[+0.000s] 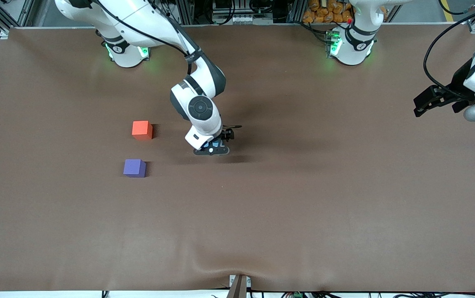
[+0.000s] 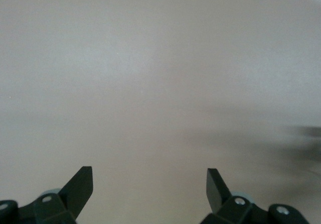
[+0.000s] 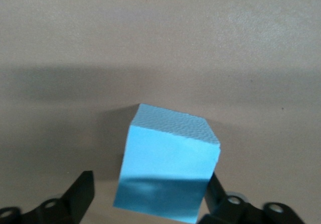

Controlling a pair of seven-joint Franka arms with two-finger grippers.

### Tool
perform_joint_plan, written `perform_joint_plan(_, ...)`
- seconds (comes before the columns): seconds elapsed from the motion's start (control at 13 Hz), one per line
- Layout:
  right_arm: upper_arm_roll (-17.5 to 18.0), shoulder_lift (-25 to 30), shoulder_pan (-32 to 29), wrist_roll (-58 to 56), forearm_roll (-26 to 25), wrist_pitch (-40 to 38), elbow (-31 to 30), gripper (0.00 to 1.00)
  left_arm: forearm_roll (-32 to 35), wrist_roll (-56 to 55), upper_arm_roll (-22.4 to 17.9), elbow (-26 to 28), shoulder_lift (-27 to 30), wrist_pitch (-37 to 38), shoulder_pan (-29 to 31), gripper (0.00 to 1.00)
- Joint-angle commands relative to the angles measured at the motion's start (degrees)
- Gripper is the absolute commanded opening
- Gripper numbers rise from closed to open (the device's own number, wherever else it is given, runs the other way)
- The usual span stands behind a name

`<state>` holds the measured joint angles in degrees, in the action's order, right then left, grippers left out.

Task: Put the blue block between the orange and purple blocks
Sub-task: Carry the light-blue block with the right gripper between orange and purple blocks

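The light blue block [image 3: 168, 158] sits on the brown table, turned a little askew between the fingers of my right gripper [image 3: 150, 184]. One finger touches the block's side and the other stands apart from it, so the jaws are open around it. In the front view the right gripper [image 1: 212, 147] is low at mid-table, with only bits of the blue block [image 1: 216, 144] showing under it. The orange block [image 1: 142, 130] and the purple block [image 1: 134, 168] stand toward the right arm's end, the purple one nearer the camera, with a gap between them. My left gripper [image 1: 428, 103] waits open and empty [image 2: 149, 176].
The brown table cover [image 1: 303, 198] has a wrinkle at its near edge [image 1: 221, 265]. The two robot bases [image 1: 125, 51] [image 1: 351, 47] stand along the edge farthest from the camera.
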<state>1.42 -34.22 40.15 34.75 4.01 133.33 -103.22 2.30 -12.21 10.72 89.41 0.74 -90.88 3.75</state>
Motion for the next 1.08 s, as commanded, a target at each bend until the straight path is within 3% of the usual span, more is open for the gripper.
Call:
perform_joint_plan(0.0,-0.5,0.6,0.5,1.1,-2.6,0.3,-0.1,0.06,-1.1,2.2,0.4,1.6,2.3,-0.3,0.8,1.0)
perform_joint_plan(0.08,-0.5,1.1,0.5,1.3,-2.6,-0.2,0.0,0.0,-1.1,2.4,0.4,1.6,2.4,-0.2,0.9,1.0)
perform_joint_plan(0.23,-0.5,3.3,-0.2,1.2,-2.6,-2.9,1.4,0.0,-1.1,2.5,0.4,1.6,2.4,-0.3,1.0,1.0)
perform_joint_plan(0.54,-0.7,10.8,-6.9,-8.3,-2.1,-18.8,2.9,0.0,-1.1,2.5,0.2,1.5,1.7,-1.5,1.0,1.0)
perform_joint_plan(0.69,-0.8,14.3,-11.0,-16.1,-2.1,-21.3,0.7,0.0,-1.1,2.5,-0.1,1.6,1.5,-1.8,1.1,1.0)
perform_joint_plan(1.0,-0.7,20.1,-20.0,-29.2,-2.0,-19.0,-7.7,0.0,-1.1,2.5,-0.3,1.4,0.8,-3.3,1.8,1.0)
